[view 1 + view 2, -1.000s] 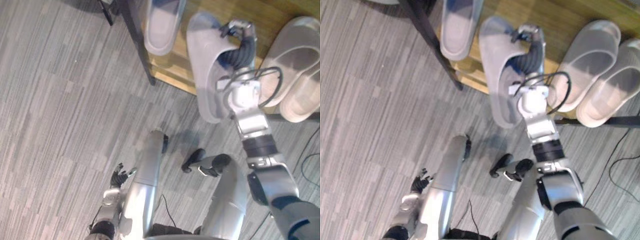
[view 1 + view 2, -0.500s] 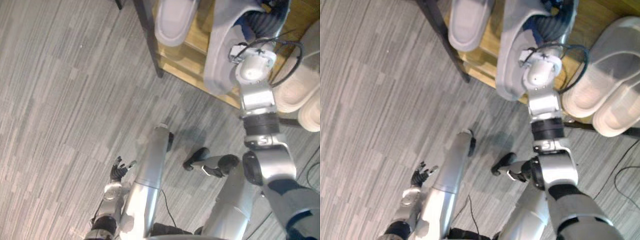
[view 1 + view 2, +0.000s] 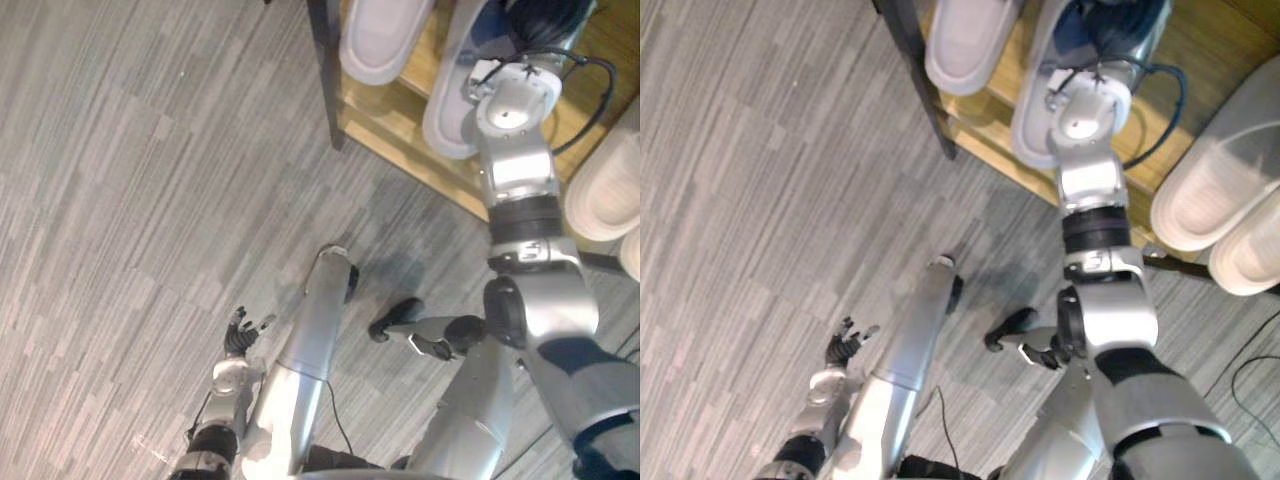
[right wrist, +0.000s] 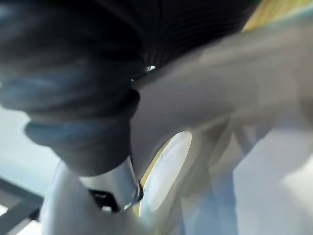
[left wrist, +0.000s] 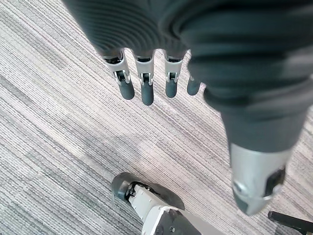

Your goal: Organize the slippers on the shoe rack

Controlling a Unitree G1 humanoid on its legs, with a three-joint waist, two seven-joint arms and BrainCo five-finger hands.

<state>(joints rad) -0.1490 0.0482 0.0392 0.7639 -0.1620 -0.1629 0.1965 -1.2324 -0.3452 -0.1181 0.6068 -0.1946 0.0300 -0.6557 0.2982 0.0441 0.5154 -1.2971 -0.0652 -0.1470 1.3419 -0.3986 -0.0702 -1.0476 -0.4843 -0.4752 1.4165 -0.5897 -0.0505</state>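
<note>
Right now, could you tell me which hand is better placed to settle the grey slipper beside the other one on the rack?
The right hand: it is at the grey slipper over the wooden shelf. The left hand hangs open near the floor.

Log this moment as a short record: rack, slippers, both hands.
rack: shoe rack, wooden shelf, dark frame
task slipper: grey slipper lengthwise over the shelf, near end by the front edge
right hand: right hand at the grey slipper's far end; grip hidden
left hand: left hand low over the floor, fingers relaxed, holding nothing
other slippers: single slipper left of the grey one; pale pair at the rack's right
</note>
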